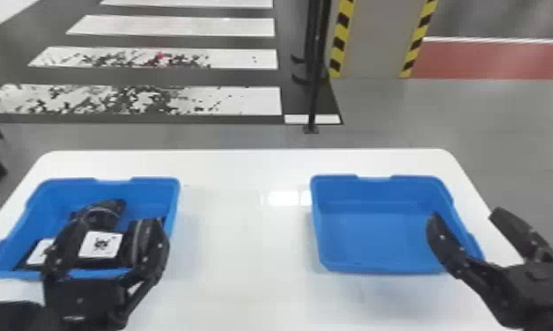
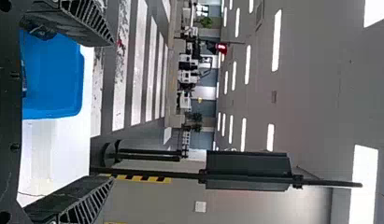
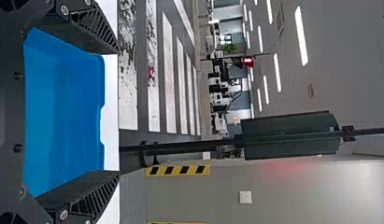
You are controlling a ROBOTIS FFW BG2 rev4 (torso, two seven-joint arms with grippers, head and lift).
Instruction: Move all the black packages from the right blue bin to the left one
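My left gripper (image 1: 129, 215) stands open over the left blue bin (image 1: 174, 193). Inside that bin lie black packages; one white-labelled package (image 1: 100, 244) shows between the gripper's fingers, another (image 1: 42, 251) beside it, partly hidden by the hand. The left wrist view has the left gripper (image 2: 110, 112) spread wide, with the blue bin (image 2: 54, 79) beyond its palm. Over the outer side of the right blue bin (image 1: 377, 237), whose bare floor shows, my right gripper (image 1: 466, 215) is open. In the right wrist view nothing is between the right gripper's (image 3: 117, 112) fingers; the bin (image 3: 63, 112) is close by.
Both bins stand on a white table (image 1: 245, 229), with a wide strip of tabletop separating them. Past the table's far edge a black pole (image 1: 315, 88) rises from the floor near a pillar (image 1: 370, 39) with yellow and black stripes.
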